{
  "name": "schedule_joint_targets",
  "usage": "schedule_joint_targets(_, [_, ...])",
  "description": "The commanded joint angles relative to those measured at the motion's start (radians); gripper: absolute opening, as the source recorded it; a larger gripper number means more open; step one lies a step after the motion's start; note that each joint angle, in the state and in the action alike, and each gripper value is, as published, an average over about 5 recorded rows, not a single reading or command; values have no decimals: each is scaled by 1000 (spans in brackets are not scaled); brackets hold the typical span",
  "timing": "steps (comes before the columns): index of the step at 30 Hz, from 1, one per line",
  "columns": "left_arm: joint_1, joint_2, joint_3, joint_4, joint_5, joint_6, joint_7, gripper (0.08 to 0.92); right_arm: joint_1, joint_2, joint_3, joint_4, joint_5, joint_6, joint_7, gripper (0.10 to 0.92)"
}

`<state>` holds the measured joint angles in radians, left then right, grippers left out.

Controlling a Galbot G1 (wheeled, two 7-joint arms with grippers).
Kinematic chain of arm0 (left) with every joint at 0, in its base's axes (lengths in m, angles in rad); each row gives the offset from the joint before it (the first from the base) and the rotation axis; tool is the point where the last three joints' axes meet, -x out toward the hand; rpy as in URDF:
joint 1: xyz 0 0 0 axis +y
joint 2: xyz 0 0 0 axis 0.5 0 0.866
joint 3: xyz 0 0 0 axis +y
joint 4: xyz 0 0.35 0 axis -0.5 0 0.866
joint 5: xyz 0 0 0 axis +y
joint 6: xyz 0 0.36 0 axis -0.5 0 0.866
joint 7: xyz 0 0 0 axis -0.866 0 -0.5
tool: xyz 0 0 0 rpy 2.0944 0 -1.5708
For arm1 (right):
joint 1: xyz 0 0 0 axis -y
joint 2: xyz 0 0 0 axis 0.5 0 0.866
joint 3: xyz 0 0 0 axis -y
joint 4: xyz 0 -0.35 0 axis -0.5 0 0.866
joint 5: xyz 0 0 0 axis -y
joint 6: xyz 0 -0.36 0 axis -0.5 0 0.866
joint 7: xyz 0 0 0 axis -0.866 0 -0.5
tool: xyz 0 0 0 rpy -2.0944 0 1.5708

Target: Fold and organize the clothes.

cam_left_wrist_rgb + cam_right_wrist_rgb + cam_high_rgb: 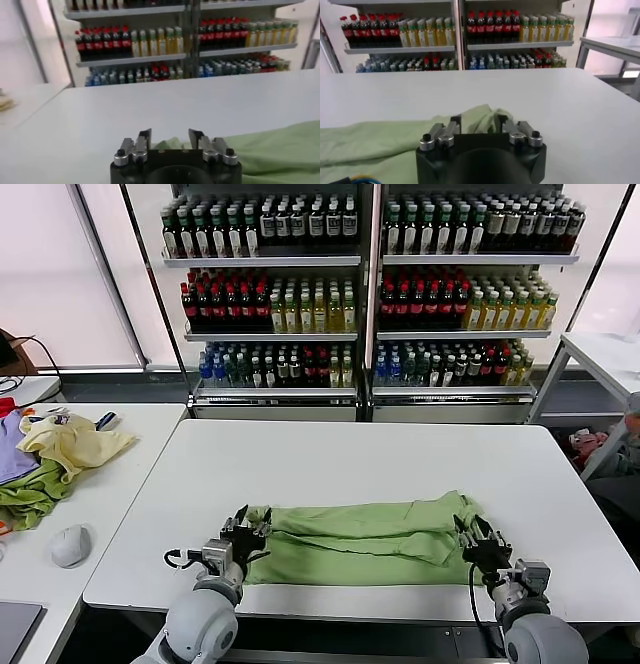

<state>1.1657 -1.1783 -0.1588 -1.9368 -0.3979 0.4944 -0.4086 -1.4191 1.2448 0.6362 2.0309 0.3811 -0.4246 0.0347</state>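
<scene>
Light green shirt (365, 542) folded lengthwise on white table (350, 454). Left gripper (247, 530) and right gripper (477, 536) at opposite ends (fingers apart, nothing clamped).

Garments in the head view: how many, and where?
4, maybe more hidden in the pile. The light green shirt lies folded on the centre table. On the side table to the left lie a pale yellow garment, a darker green one and a purple one.
</scene>
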Motion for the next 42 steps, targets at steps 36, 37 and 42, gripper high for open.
schedule_joint_targets(36, [25,210,-464,7,-315,58,78,135,-10,-16,10,70,44,67,-28,823])
schedule_joint_targets(37, [23,217,-484,-1,-335,60,78,135,-9,-16,10,71,45,69,-28,823])
schedule_joint_targets(42, [19,196,-543,-109,-604,72,60,135,-11,-13,6,71,45,77,-31,823])
